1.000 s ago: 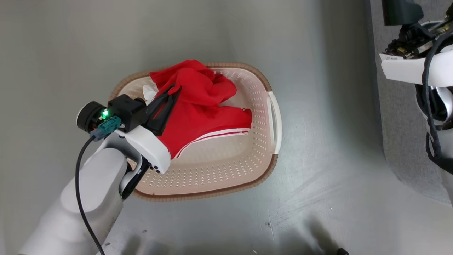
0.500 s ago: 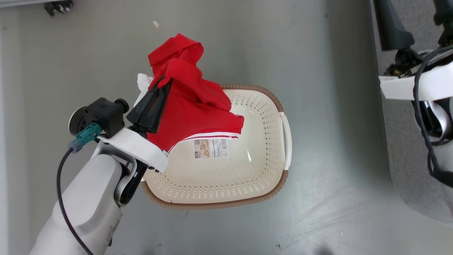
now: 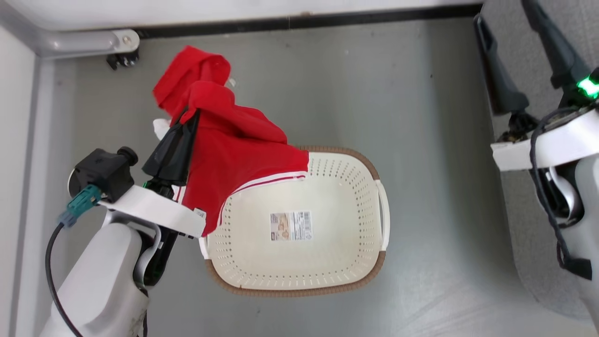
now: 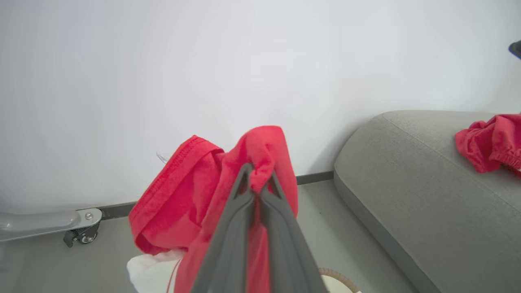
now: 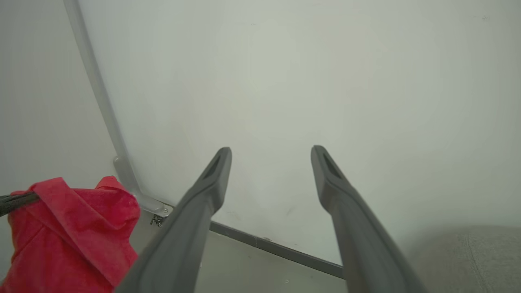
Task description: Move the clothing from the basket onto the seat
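Garment (image 3: 229, 145) now lifted clear of basket (image 3: 299, 276), to its 10 o'clock; left gripper (image 3: 187, 114) clenched on it; right gripper (image 3: 510, 28) spread, empty.

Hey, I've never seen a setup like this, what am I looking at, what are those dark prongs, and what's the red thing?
This is a two-armed robot seen through three cameras. One looks down from its head; the other two sit on its wrists and look along each gripper's two dark fingers. The left gripper is shut on a red garment with white trim, lifted above a cream basket on the grey floor. The basket's bottom shows just a label. The right gripper is open, holding nothing. In the left wrist view, a second red garment lies on the grey sofa.
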Robot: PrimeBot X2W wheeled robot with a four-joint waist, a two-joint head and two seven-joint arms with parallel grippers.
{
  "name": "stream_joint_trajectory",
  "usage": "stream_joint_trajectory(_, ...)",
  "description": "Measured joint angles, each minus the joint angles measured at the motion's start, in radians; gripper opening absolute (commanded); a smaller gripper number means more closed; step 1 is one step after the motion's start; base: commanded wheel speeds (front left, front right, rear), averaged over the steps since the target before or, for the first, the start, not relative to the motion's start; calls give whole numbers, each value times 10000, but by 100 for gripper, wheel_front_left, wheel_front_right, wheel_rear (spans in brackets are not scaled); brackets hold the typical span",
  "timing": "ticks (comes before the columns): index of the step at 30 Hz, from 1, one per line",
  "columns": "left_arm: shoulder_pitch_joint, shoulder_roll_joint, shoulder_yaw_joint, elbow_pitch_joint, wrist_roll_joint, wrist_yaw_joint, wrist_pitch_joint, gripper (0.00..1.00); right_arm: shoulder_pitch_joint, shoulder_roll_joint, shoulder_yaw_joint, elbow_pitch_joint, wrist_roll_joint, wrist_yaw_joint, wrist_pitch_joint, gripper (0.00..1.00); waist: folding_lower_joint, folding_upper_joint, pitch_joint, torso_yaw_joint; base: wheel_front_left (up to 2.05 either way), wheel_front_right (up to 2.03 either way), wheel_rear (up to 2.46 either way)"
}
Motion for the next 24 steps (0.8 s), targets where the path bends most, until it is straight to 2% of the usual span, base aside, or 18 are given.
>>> stream_joint_trajectory(14,1143,-71,1093,-784,255,178,-10,0,1268,42,10,313,173,0,2,100,0,0,-1428,117,0,0,0)
stream_joint_trajectory(24,1574,-23,1791,-1243,268,518,-10,0,1974,46,107,516,341,0,2,100,0,0,-2323,96,0,0,0)
